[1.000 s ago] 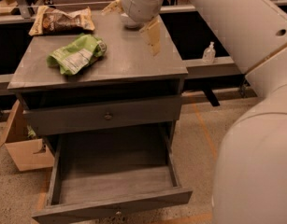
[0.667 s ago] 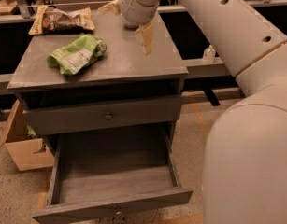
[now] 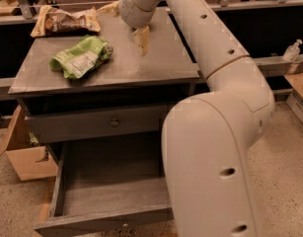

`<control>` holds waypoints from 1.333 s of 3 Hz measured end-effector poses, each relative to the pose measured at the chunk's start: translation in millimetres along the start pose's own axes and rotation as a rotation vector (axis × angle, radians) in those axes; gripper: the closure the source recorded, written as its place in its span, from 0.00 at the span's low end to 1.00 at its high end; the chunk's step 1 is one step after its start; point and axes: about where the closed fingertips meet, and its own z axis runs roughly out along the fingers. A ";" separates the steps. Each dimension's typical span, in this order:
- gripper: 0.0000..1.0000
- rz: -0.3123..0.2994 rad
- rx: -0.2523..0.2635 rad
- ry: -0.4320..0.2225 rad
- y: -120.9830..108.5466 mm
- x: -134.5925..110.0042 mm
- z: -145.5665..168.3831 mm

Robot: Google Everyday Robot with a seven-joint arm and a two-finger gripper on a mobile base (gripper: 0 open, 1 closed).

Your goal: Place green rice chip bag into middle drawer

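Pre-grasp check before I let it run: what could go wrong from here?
1. The tool hovers open over the back right of the cabinet top, away from the green rice chip bag. The brown chip bag close behind that bag risks a mistaken pick.
2. The arm's elbow hides the right side of the open drawer, possibly crowding the drop.

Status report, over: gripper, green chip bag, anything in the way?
Gripper open, empty, over cabinet top, right of green rice chip bag. Bag lies there, ungrasped. Drawer open; tan chip bag behind, clear of path.
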 end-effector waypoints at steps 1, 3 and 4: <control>0.00 0.008 0.019 -0.056 -13.8 3.0 33.8; 0.00 -0.041 0.028 -0.106 -58.0 -28.8 65.2; 0.00 -0.074 0.001 -0.134 -65.5 -46.0 87.7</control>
